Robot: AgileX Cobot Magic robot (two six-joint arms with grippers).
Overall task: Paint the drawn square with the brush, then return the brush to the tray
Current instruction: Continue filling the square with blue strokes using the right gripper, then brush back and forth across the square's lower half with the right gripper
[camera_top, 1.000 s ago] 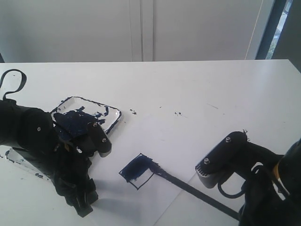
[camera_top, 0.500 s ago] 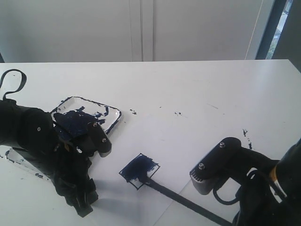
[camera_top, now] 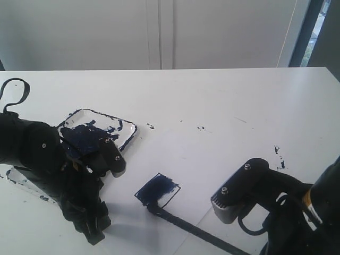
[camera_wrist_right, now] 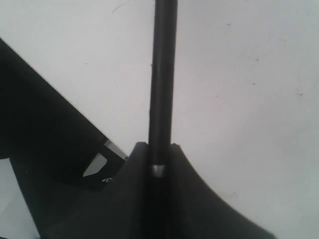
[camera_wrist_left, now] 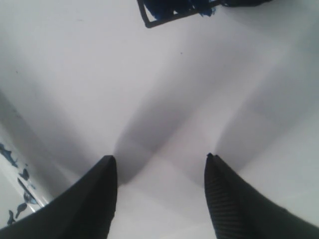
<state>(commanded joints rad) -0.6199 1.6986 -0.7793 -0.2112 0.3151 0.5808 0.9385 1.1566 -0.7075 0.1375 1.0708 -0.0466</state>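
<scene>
White table (camera_top: 223, 101) with a plain pale wall behind it. From the exterior cam, the tray (camera_top: 129, 133) sits on the left, smeared dark blue, with part of it hidden behind the left arm (camera_top: 32, 154). The square (camera_top: 157, 190) is front and middle and mostly filled blue (the corner toward the right arm (camera_top: 255, 180) is white). The brush (camera_top: 191, 229) slants out from that arm, and its tip touches the square's near corner. The left gripper (camera_top: 91, 226) points down at the table, well left of the square.

Left wrist cam: the left gripper (camera_wrist_left: 160, 162) has its fingers spread wide with nothing between them, just bare white surface below. The square (camera_wrist_left: 169, 11) peeks in at the frame's edge.

Right wrist cam: the right gripper (camera_wrist_right: 158, 152) is clamped on the brush (camera_wrist_right: 163, 74) handle, which runs straight out over the table. The handle's pale band (camera_wrist_right: 158, 171) sits right between the fingers.
</scene>
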